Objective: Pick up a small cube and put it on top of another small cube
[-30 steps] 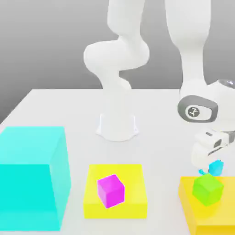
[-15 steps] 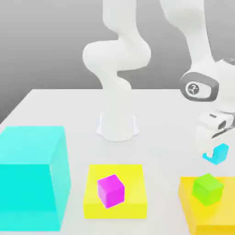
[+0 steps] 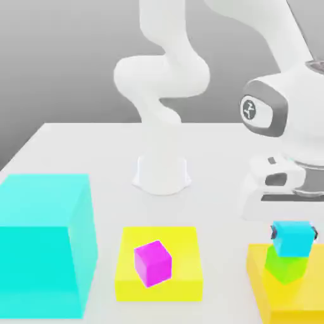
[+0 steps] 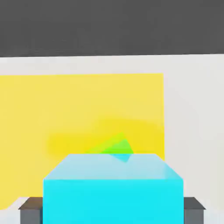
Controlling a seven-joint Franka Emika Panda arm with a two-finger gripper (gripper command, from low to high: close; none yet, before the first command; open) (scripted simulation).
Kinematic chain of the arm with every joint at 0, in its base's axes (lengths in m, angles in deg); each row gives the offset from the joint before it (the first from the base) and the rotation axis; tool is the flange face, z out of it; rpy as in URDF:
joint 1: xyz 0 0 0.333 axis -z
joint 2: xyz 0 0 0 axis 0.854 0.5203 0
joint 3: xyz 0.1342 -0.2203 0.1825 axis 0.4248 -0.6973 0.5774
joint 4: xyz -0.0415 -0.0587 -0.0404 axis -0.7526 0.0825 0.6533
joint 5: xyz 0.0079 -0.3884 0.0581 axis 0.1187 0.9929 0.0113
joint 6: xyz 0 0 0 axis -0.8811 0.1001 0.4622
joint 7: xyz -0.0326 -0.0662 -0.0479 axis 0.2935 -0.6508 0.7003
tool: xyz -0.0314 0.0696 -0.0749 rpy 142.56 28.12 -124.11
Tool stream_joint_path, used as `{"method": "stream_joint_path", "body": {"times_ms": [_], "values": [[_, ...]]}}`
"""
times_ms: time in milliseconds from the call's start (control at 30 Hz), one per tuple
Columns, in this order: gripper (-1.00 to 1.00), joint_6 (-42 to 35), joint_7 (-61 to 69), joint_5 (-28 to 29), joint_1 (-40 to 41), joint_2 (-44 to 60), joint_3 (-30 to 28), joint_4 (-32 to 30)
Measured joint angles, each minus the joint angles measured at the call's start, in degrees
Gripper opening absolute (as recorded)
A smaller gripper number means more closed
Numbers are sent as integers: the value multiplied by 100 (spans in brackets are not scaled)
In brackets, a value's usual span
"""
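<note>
Cyan cube (image 3: 292, 238) atop green cube (image 3: 285, 266), held between the gripper (image 3: 293, 234) fingers

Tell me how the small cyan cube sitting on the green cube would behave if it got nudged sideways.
The small cyan cube looks rigid and flat-faced, so once released it would likely slide, not roll. It sits on the green cube, which is about its own size and turned differently, so a modest push could probably tip it off onto the yellow block. It seems light.
</note>
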Motion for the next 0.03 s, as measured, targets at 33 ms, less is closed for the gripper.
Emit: {"method": "stream_joint_path", "body": {"times_ms": [33], "values": [[100, 0, 0, 0, 0, 0, 0, 0]]}}
